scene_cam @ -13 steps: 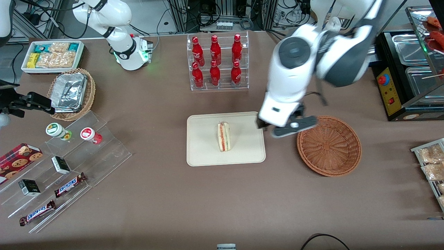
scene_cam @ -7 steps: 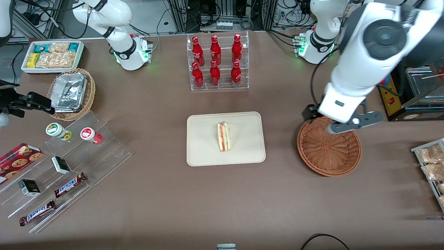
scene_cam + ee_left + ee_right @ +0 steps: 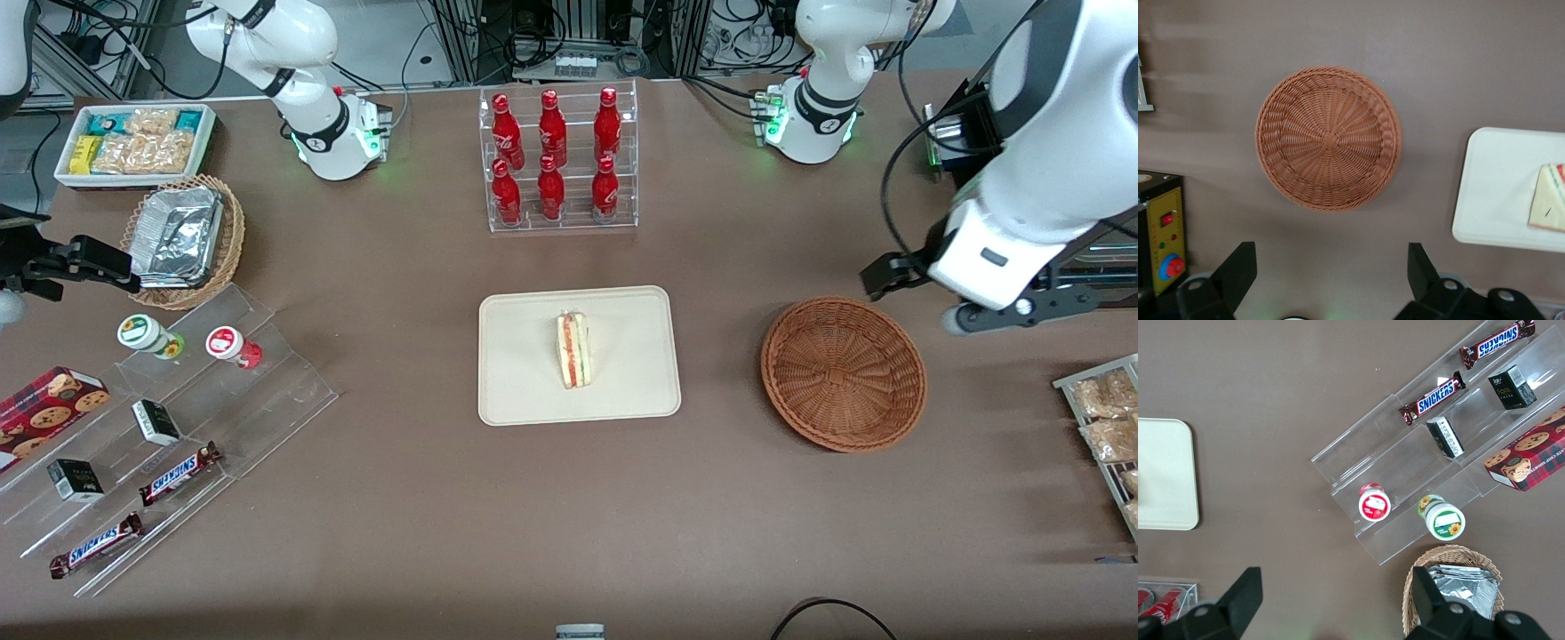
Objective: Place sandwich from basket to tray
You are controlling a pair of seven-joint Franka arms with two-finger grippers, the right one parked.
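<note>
Front view shows the sandwich (image 3: 573, 348) lying on the tray (image 3: 524, 391), well apart from the empty basket (image 3: 843, 373). From the left wrist, the claw (image 3: 1331, 277) hangs high over the worktop (image 3: 569, 516) beside the basket, fingers (image 3: 1238, 270) spread wide, holding nothing. The right wrist view reads "SNICKERS" on the bars (image 3: 1431, 399).

Front view. The sandwich (image 3: 573, 348) stands on the tray (image 3: 520, 391) at mid-table, its layered cut edge upward. The basket (image 3: 843, 373) sits apart from the tray, toward the working arm's end of the table. The gripper (image 3: 1009, 298) hangs above the table (image 3: 427, 516) past the basket, farther toward that same end, clear of the wicker rim.
</note>
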